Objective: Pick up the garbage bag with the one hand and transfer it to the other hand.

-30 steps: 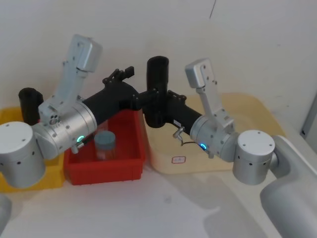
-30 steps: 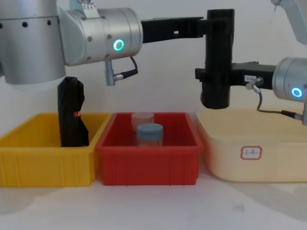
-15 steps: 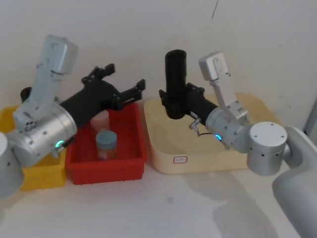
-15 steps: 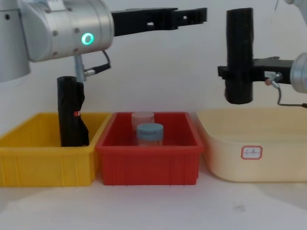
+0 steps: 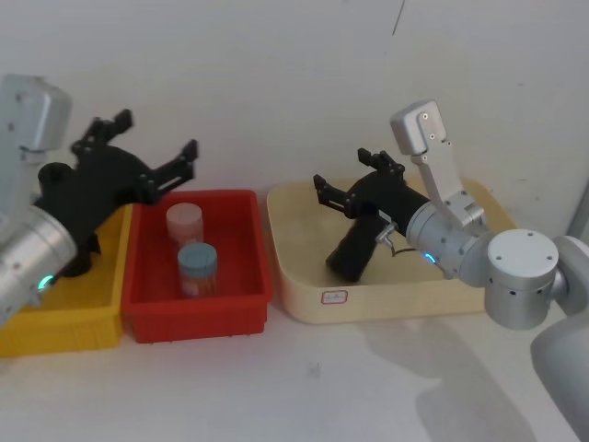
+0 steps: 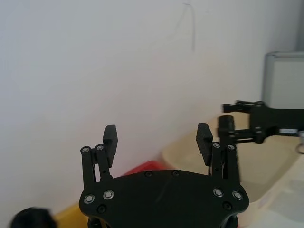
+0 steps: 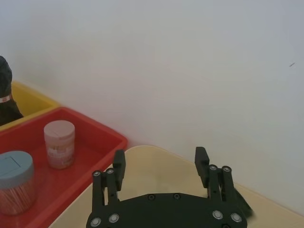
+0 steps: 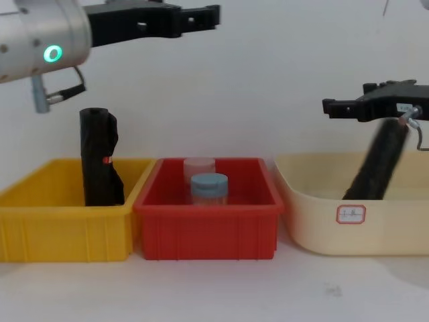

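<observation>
In the head view the garbage bag (image 5: 354, 253) is in neither claw. It leans in the cream tray (image 5: 304, 304), its lower end on the tray floor toward the robot's left and its long axis slanting up and to the right. Its upper end sits just under the body of the right gripper (image 5: 345, 177), whose fingers are spread wide and point out over the tray, closing on nothing. Whether the bag's top touches that body cannot be told. The left gripper (image 5: 156, 136) hangs equally wide and empty above the seam of the yellow bin (image 5: 64, 327) and red bin (image 5: 198, 318), well apart from the bag. The right arm is therefore much the nearer, and any fresh grasp would probably call for that claw to drop and tilt to suit the slant. In the left wrist view the left gripper (image 6: 156, 140) shows both fingers parted with bare wall between them and the right gripper (image 6: 251, 128) farther off. In the right wrist view the right gripper (image 7: 160, 166) is spread over the tray, with a dark blurred shape past one finger that is probably the bag. The chest view confirms the slant of the garbage bag (image 8: 379, 164) inside the cream tray (image 8: 315, 221), below the right gripper (image 8: 342, 106). The left gripper (image 8: 201, 13) is high at the upper left, and a second black roll (image 8: 99, 161) stands in the yellow bin (image 8: 60, 235).
</observation>
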